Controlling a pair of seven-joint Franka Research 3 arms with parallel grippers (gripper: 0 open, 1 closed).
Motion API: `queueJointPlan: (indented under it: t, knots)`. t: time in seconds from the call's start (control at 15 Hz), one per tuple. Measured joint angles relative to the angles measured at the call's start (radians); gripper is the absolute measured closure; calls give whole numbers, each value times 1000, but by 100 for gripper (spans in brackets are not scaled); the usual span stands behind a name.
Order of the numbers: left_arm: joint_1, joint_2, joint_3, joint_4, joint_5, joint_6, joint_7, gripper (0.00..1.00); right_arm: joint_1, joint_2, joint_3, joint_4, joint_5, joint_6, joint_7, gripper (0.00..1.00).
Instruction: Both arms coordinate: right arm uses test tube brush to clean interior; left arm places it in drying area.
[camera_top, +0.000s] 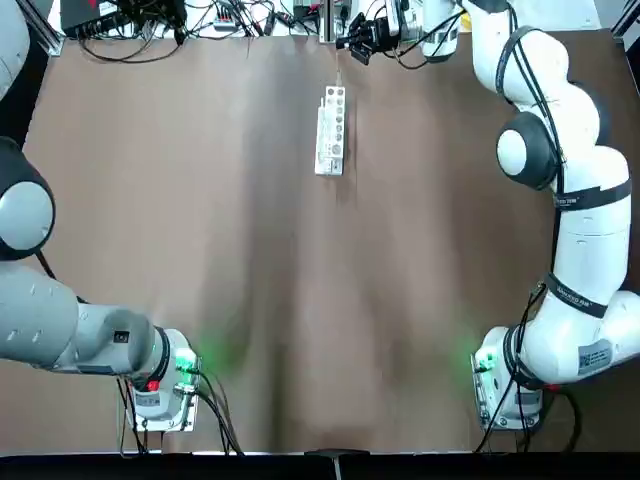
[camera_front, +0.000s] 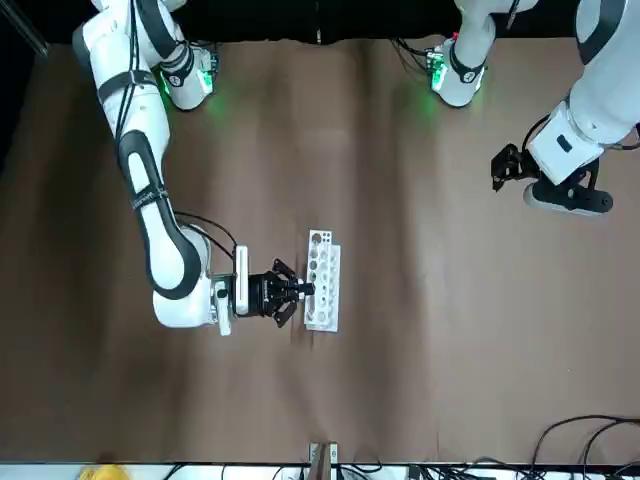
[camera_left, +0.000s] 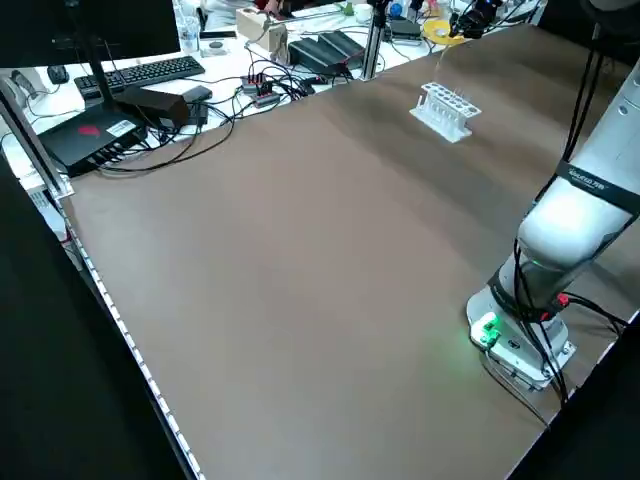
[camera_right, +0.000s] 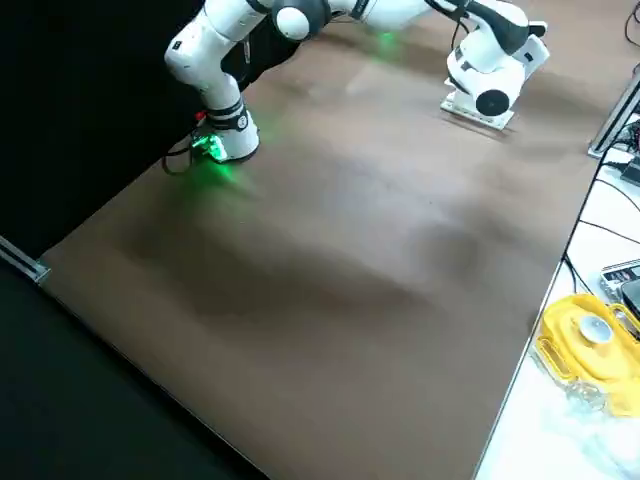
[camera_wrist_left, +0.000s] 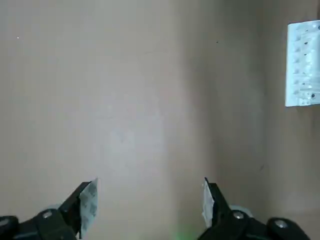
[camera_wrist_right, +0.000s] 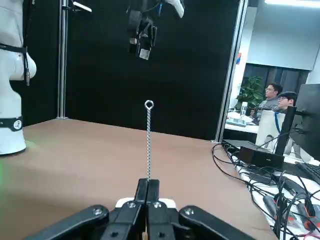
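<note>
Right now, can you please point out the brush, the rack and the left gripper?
brush (camera_wrist_right: 148, 142): right wrist view, middle of its twisted wire stem.
rack (camera_top: 331, 130): top view, middle of its holed top face.
left gripper (camera_wrist_left: 150, 205): left wrist view, open gap midway between its fingertips.

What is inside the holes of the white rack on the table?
The rack's round holes look empty from the front. The right hand beside it grips the brush; holes below the hand are hidden.

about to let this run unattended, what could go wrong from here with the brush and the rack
The right pincer pinches the thin test tube brush partway along its stem, so the wire could tilt or slip. It hovers at the far end of the light white rack, which a nudge might shift. The left pincer is open, far off.
</note>
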Motion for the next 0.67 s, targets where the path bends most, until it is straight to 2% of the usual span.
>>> queueJointPlan:
  t: [0.67]
  knots:
    - [-2, 2, -1, -2, 0, 0, 0, 0, -10, 19, -3, -50, 28, 0, 0, 97]
